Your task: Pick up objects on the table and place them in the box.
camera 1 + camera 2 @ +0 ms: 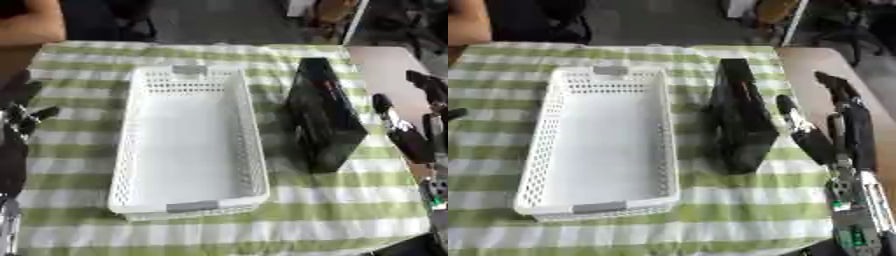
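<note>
A white perforated basket (254, 131) lies lengthwise in the middle of the table, with nothing inside it. To its right stands a glossy black pack (324, 116), rectangular with straight sides. My right hand (851, 131) is open just right of the pack. Its thumb (801, 131) reaches toward the pack's side without clearly touching it, and the fingers are stretched away from me. My left hand (19, 125) shows at the left edge, well away from the basket, with its fingers relaxed and nothing in it.
A green-and-white checked cloth (332, 210) covers the table. A bare brown surface (807, 60) adjoins it at the far right. A person's arm (31, 22) shows beyond the far left corner. The cloth runs on past the bottom of the views.
</note>
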Controlling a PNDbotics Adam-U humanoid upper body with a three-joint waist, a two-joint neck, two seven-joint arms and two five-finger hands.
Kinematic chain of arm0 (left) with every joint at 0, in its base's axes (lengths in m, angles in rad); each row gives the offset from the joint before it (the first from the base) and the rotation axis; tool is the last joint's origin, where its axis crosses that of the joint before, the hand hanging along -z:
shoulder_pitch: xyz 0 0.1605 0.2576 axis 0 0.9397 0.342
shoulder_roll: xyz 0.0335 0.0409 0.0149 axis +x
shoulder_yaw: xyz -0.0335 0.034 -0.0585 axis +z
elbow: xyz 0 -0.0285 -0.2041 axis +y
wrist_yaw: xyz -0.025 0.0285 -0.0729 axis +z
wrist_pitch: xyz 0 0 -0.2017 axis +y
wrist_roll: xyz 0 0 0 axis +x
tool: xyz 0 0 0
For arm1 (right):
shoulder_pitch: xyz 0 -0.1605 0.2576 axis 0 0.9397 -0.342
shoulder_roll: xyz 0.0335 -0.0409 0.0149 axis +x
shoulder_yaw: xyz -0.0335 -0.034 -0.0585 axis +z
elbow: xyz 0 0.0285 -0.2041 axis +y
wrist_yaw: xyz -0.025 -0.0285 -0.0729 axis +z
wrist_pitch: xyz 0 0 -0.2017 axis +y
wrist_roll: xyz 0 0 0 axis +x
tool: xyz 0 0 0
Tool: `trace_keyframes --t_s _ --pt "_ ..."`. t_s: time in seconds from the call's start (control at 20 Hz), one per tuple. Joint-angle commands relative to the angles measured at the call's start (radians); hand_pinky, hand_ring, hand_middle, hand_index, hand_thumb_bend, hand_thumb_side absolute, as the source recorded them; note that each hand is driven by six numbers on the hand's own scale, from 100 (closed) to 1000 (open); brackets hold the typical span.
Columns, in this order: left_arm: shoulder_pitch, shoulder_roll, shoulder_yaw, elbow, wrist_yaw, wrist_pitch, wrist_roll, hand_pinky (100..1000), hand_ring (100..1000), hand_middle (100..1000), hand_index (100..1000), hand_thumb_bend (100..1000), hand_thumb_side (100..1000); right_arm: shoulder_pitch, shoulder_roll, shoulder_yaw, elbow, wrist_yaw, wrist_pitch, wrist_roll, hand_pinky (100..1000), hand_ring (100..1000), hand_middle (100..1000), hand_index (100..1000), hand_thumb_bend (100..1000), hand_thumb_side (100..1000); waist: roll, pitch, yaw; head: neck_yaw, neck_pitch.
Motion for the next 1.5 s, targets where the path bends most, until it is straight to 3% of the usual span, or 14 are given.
trace_keyframes --t_s 0.05,0.75,1.5 --pt "-0.003 0.011 0.003 -0.015 0.002 -0.001 -0.001 781 1000 1000 830 152 1000 0.0 -0.019 -0.006 -0.016 0.003 -0.001 0.003 900 833 787 892 643 1000 0.002 -0.006 -0.001 -0.018 -0.008" --pt "-0.003 0.011 0.003 -0.014 0.002 -0.001 0.0 781 1000 1000 830 152 1000 0.0 -0.019 -0.005 -0.015 0.003 -0.002 0.004 901 833 787 893 642 1000 0.002 -0.005 -0.001 -0.019 -0.008" --pt "-0.005 0.011 -0.001 -0.013 0.003 -0.001 -0.003 781 1000 1000 829 152 1000 0.017 -0.043 0.036 0.01 -0.013 -0.038 0.036 904 836 790 893 648 990 0.001 -0.005 0.001 -0.023 -0.006"
